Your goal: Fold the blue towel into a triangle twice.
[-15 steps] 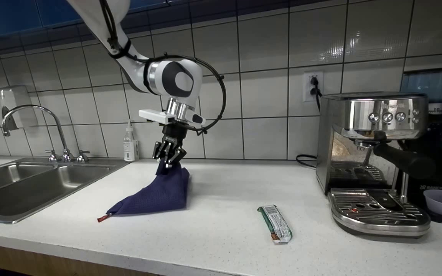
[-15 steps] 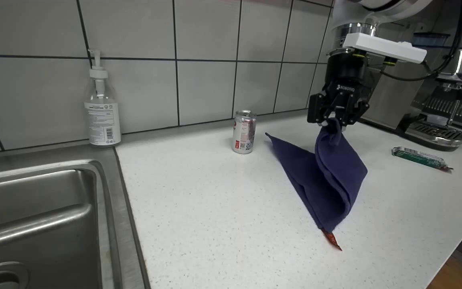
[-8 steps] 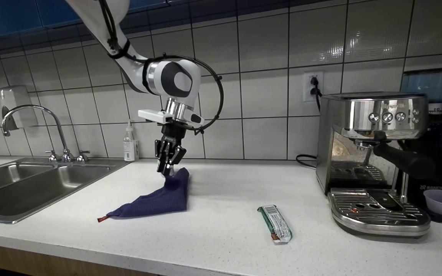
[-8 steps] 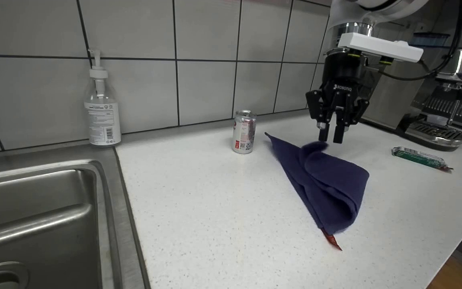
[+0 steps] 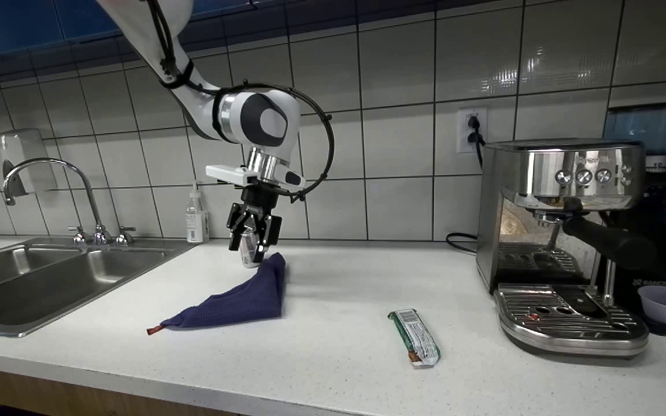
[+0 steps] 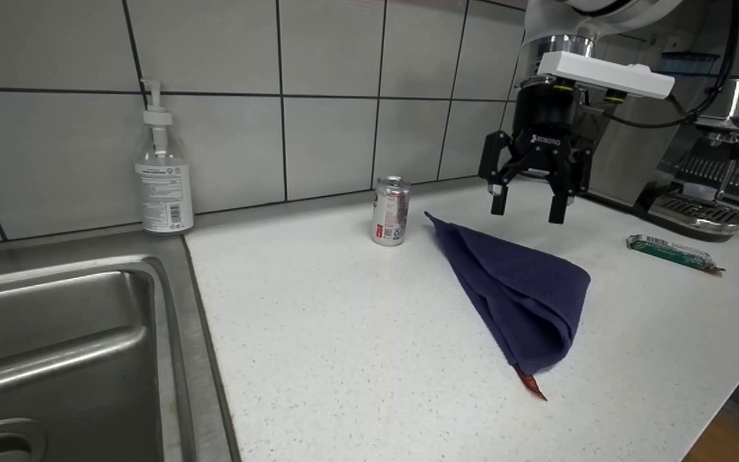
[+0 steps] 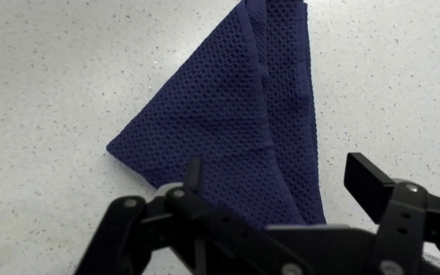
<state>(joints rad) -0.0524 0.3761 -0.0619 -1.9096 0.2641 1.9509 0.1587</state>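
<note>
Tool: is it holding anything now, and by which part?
Nothing: the tool is open, its jaws apart; the towel and can rest on the counter.

A navy-blue towel is showing a honeycomb weave below the black gripper, a white counter beneath both is displaying dark flecks, and a silver can near the gripper is carrying red print.

Towel on ctr btwn sink & pkt, can nr wall.
</note>
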